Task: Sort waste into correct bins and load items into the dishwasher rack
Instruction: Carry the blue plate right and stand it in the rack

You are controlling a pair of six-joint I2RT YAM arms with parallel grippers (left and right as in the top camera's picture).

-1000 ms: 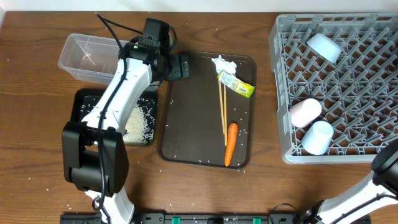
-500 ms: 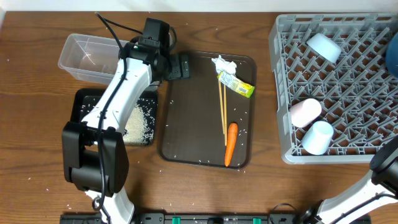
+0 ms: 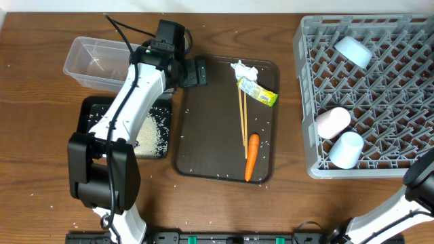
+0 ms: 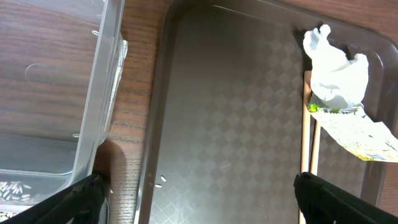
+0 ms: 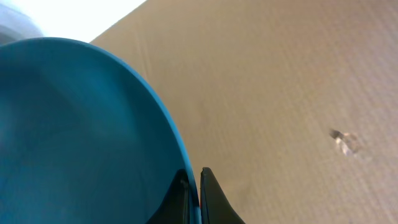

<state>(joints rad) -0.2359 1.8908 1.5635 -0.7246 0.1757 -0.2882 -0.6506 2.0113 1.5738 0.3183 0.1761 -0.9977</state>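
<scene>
The wooden table (image 3: 41, 169) carries a clear tub (image 3: 91, 68) near its far left corner, with a black tray (image 3: 86, 108) just in front of it. A brown serving tray (image 3: 210, 122) lies mid-table. A grey rack (image 3: 305, 102) fills the far right corner (overhanging the picture's edge). Stray rice grains (image 3: 53, 207) dot the wood.
</scene>
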